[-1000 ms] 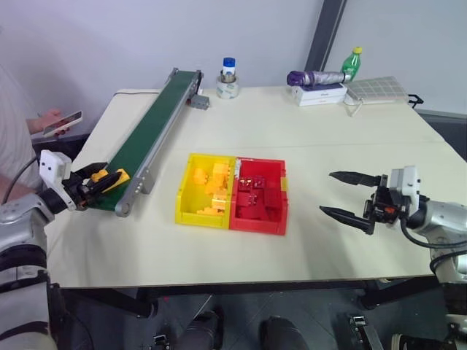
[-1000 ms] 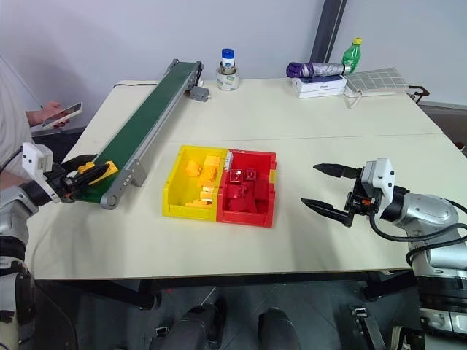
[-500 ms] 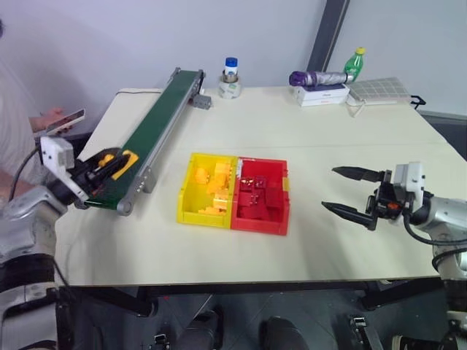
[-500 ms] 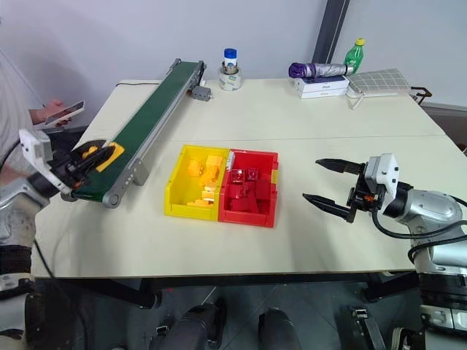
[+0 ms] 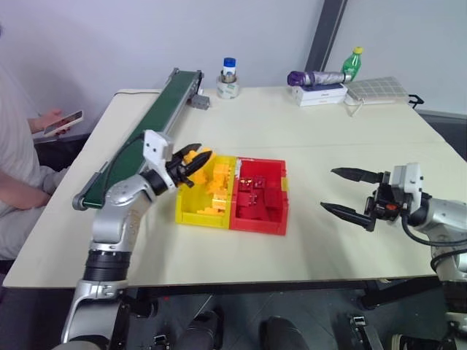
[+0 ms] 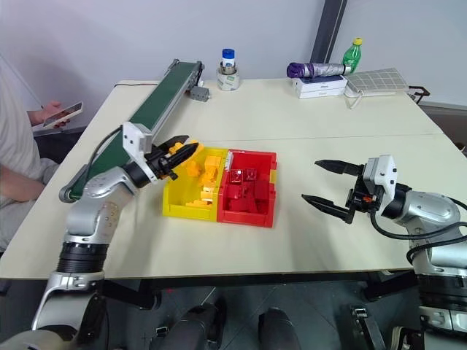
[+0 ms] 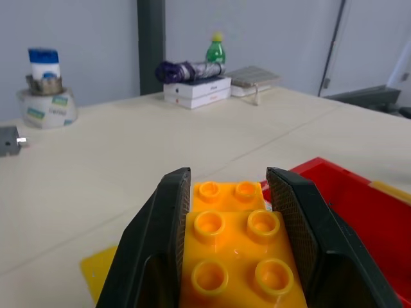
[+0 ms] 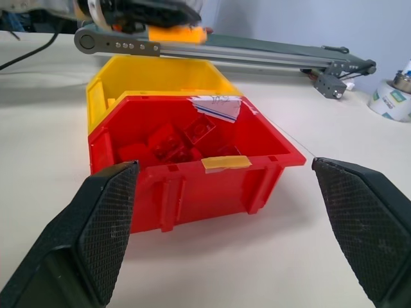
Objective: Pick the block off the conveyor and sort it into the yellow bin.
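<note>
Since the earlier frame the left tool (image 5: 191,158) has swung away from the near end of the conveyor (image 5: 146,133) and across to the yellow bin (image 5: 191,211), carrying the block (image 7: 239,266) with it; that tool is clenched on the block, whose studded yellow-orange top sits between the two black fingers (image 7: 166,239) in the left wrist view; tool and block hang over the yellow bin's left far corner, above its rim, the block not yet lying inside; the yellow bin already holds several yellow bricks (image 5: 217,182), and the red bin (image 5: 260,216) joined to the yellow bin's right side holds red bricks (image 8: 174,140); the conveyor runs from just left of the yellow bin away to the far side of the tabletop (image 5: 314,248), its belt bare; the right tool (image 5: 349,192) has kept its place well right of the yellow bin, beyond the red bin, its fingers (image 8: 103,221) spread wide and grasping nothing; far behind the yellow bin stand a small blue-capped jar (image 5: 229,70) on a tape roll (image 5: 228,89), a white box (image 5: 319,93) with a purple folded umbrella (image 5: 316,77) on it, and a green bottle (image 5: 352,63); left of the conveyor, off the tabletop, a person's hand (image 5: 44,120) holds a phone (image 5: 62,122).
</note>
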You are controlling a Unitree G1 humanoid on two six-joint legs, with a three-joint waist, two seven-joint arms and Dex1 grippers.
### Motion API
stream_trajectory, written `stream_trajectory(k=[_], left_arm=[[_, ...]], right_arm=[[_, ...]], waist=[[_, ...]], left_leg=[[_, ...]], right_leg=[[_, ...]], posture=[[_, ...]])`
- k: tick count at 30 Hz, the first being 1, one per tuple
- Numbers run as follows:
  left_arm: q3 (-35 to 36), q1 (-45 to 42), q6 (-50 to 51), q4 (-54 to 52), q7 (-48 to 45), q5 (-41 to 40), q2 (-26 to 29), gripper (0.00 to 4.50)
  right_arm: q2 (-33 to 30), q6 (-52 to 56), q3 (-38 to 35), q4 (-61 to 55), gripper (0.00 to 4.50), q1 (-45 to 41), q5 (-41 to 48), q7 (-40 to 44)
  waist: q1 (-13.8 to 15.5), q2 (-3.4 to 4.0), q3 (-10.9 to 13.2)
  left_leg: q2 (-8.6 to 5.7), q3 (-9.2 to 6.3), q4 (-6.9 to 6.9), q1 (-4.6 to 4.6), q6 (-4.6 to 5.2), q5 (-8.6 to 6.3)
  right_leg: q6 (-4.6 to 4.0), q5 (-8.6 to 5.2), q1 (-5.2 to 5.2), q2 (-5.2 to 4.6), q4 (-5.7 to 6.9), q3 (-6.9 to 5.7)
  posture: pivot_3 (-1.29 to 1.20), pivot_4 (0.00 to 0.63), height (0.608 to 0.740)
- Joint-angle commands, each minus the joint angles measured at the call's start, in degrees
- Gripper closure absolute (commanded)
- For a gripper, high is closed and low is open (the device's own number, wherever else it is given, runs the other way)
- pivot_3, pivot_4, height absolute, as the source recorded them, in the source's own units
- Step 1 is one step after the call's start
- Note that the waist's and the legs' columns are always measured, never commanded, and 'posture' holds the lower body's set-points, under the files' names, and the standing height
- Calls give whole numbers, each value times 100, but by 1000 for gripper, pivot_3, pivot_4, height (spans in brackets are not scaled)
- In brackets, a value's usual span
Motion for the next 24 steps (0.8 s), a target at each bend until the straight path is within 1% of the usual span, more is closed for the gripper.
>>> stream_trajectory(k=[1,2,3,4,6,8,10,11,14,17,20,24], left_arm=[[55,-77,-14,-121,-134,-132,6,1235],[99,-90,-67,-115,-129,-152,1,792],[136,-103,-67,-134,-131,-187,5,223],[144,-96,-85,-180,-153,-177,40,41],[196,-9,-194,-337,-290,-187,156,41],[381,109,-30,-526,-429,-414,332,41],[584,288,-117,-759,-573,-441,652,41],[722,366,113,-870,-610,-594,845,41],[1202,744,562,-973,-801,-628,1793,41],[1720,1154,768,-1051,-967,-823,2400,41],[2166,1738,901,-1155,-1045,-906,2698,41],[2547,2636,795,-1282,-1120,-910,2663,41]], right_arm=[[-9,-64,-134,-240,0,50,92,-59],[-6,-66,-128,-245,0,56,93,-66],[-3,-71,-122,-243,0,58,93,-70],[1,-79,-113,-236,0,59,91,-71],[8,-83,-97,-219,0,45,88,-70],[6,-77,-92,-214,0,33,92,-67],[-7,-73,-92,-194,0,22,92,-50],[-16,-70,-94,-181,0,13,93,-39],[-52,-78,-95,-73,0,-59,83,20],[-57,-103,-77,40,0,-128,58,76],[-50,-145,-49,177,0,-210,25,136],[-37,-209,-7,307,0,-310,1,191]], waist=[[-1,0,0],[-1,0,0],[-1,0,0],[-1,0,0],[-7,0,0],[-19,0,0],[-41,0,0],[-41,1,0],[-40,3,0],[-25,3,0],[10,3,0],[-7,5,0]], left_leg=[[0,0,0,1,0,0],[0,0,0,1,0,0],[0,0,0,1,0,0],[0,0,0,1,0,0],[0,0,0,1,0,0],[0,0,0,1,0,0],[1,0,-3,0,0,0],[1,0,-6,1,0,0],[3,-2,-11,3,-1,-1],[3,-1,-14,5,-1,-1],[2,-2,-14,5,-1,-3],[2,1,-21,1,1,-5]], right_leg=[[0,0,1,0,0,0],[0,0,1,0,0,0],[-1,0,1,0,0,0],[0,0,1,0,0,0],[-1,-1,1,0,0,0],[-1,-1,0,0,0,0],[-2,-1,-4,1,0,0],[-3,-2,-5,1,0,0],[-19,-11,-6,2,0,1],[-22,-12,-7,2,0,4],[-23,-14,-13,-1,-3,5],[-25,-15,-17,-4,-9,9]], posture=[[0,150,740],[0,150,740],[0,150,740],[0,150,740],[0,150,740],[0,150,740],[0,150,740],[0,150,740],[0,150,740],[0,150,740],[0,150,740],[0,150,740]])
